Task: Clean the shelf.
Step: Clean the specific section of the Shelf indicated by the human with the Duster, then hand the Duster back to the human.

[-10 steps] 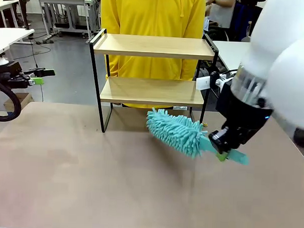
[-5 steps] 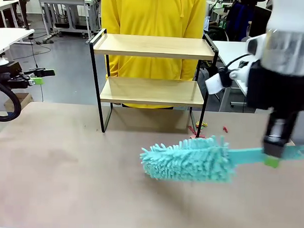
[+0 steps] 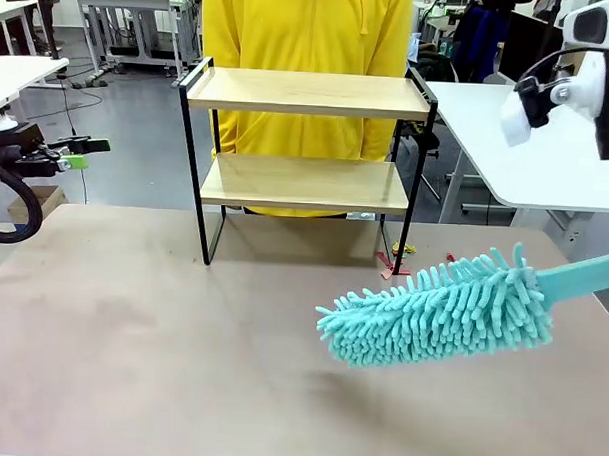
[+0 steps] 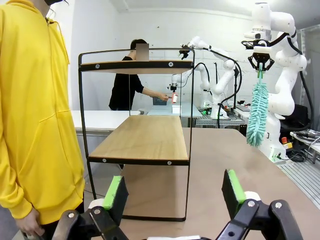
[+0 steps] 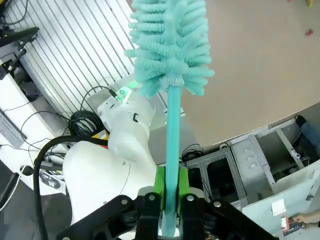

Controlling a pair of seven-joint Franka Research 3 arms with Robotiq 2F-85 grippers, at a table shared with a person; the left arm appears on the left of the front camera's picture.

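Nearest on the brown table (image 3: 131, 332), over its right half, hangs a teal duster (image 3: 437, 313), lifted clear of the surface with its fluffy head pointing left and slightly down and its flat handle running off to the right. The right gripper (image 5: 171, 185) is clamped on the end of that handle, green pads pressed flat to both faces. Holding it so far back probably gives the head the longest reach, and lifting it keeps the fibres from dragging on the table. Off the table's left edge, the left gripper (image 4: 174, 195) hovers with its fingers spread wide and nothing between them, aimed at the rack's end. It seems parked there to leave the middle free for the sweep. Farther back, at the middle of the table's far edge, stands the shelf (image 3: 309, 93), upright, both wooden boards bare, its open front towards the duster. A few small red scraps (image 3: 395, 261) lie by its right foot. Behind it stands a person in a yellow top (image 3: 306, 28), close against the rack
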